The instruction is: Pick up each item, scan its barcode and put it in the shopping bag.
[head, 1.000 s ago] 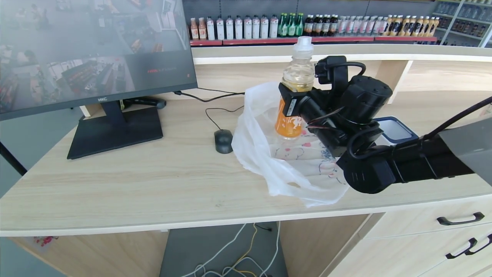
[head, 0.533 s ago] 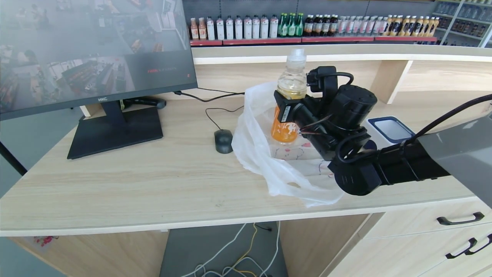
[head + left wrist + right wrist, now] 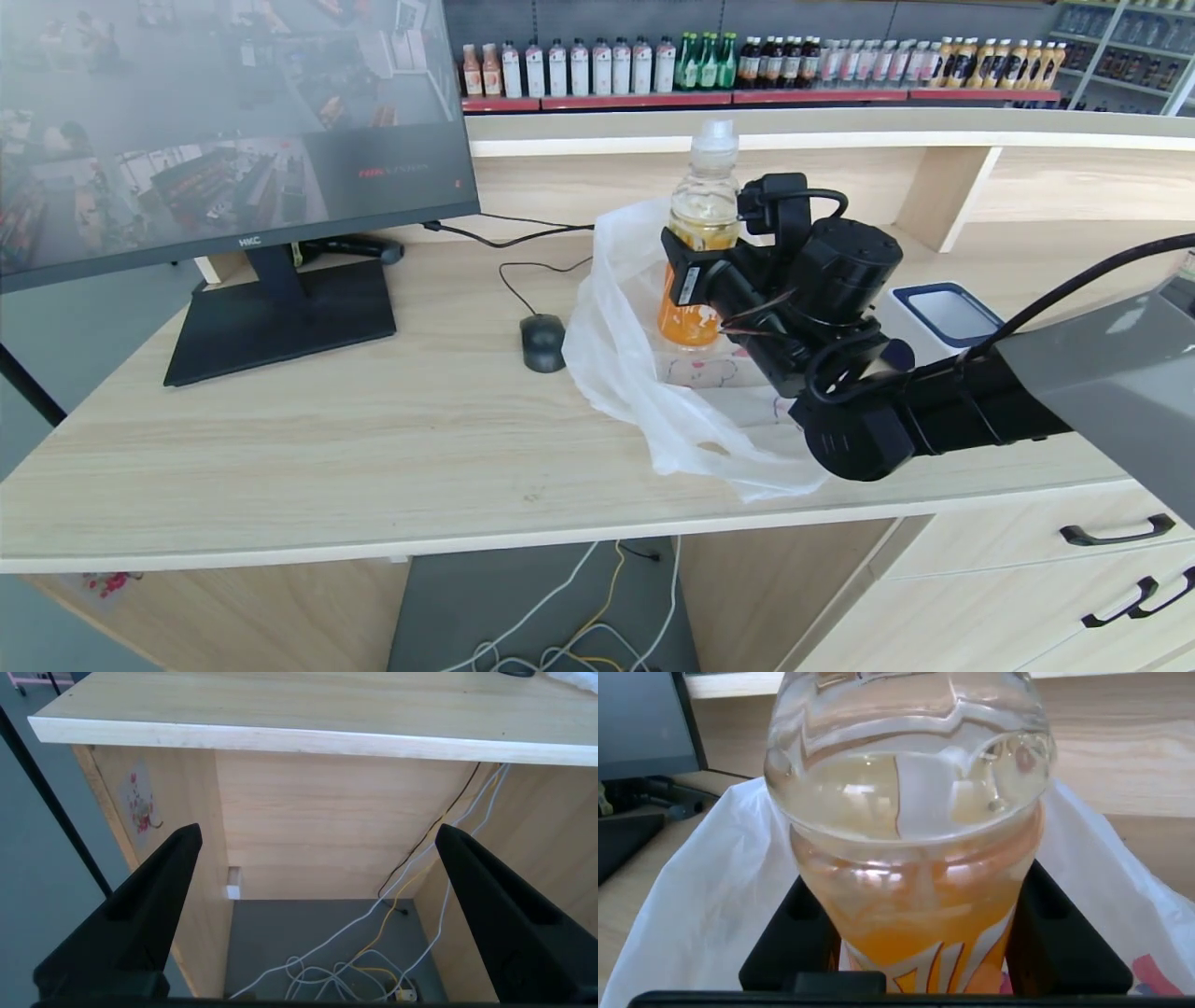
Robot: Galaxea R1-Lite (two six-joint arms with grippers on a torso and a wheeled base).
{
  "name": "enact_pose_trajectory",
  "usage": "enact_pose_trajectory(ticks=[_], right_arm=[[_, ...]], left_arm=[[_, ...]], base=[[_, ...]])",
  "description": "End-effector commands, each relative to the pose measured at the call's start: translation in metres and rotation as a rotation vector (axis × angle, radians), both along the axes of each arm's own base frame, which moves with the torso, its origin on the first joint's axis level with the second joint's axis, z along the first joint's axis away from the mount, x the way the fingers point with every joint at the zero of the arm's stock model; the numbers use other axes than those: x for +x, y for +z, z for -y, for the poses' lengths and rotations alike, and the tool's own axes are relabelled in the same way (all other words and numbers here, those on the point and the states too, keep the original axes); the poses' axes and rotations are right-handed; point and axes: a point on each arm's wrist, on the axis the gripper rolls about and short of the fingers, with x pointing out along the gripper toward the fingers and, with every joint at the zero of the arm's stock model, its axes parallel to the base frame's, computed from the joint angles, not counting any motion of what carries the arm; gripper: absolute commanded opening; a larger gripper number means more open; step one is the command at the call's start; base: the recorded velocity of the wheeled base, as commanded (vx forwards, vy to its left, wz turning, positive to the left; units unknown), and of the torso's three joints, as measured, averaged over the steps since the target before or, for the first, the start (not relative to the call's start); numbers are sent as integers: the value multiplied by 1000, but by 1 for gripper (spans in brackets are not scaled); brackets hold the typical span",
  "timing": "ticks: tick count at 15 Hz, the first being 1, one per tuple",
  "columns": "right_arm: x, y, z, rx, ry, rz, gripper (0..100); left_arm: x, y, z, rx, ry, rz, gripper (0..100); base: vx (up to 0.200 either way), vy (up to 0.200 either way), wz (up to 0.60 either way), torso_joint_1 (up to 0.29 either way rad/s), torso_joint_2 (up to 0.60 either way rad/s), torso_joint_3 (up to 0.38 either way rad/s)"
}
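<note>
An upright bottle of orange drink [image 3: 698, 252] with a white cap is held over the mouth of the white plastic shopping bag [image 3: 653, 373] on the counter. My right gripper [image 3: 695, 271] is shut on the bottle's middle. In the right wrist view the bottle [image 3: 910, 849] stands between the black fingers [image 3: 785, 943], with the bag [image 3: 701, 896] behind it. My left gripper [image 3: 313, 905] is open and empty, below the counter's front edge [image 3: 308, 737], facing the space under the desk.
A monitor [image 3: 215, 121] on a black stand is at the back left. A mouse [image 3: 542, 342] lies just left of the bag. A blue-rimmed barcode scanner [image 3: 948, 313] is right of my arm. Loose cables [image 3: 355, 961] hang under the counter. Drawers [image 3: 1074, 551] sit at the lower right.
My right gripper has carried the bottle down and to the left, closer to the bag's opening. The left gripper has not moved.
</note>
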Motion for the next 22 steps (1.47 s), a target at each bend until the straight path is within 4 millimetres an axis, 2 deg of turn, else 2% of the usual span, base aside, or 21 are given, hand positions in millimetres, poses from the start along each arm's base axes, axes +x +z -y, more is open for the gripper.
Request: enact_pose_trajectory(ticks=[1, 10, 14, 15, 22], right_arm=[[2, -7, -2, -11, 1, -17, 0], [9, -24, -6, -7, 0, -13, 0], [9, -26, -7, -2, -4, -6, 0], [9, -26, -7, -1, -3, -6, 100], [8, -23, -6, 8, -1, 7, 100]], left_arm=[[0, 0, 0, 0, 0, 1, 100], [0, 0, 0, 0, 0, 1, 100], [0, 0, 0, 0, 1, 1, 100], [0, 0, 0, 0, 1, 1, 100], [0, 0, 0, 0, 1, 1, 100]], base=[[0, 0, 0, 0, 0, 0], [0, 0, 0, 0, 0, 0], [0, 0, 0, 0, 0, 0], [0, 0, 0, 0, 0, 0], [0, 0, 0, 0, 0, 0]])
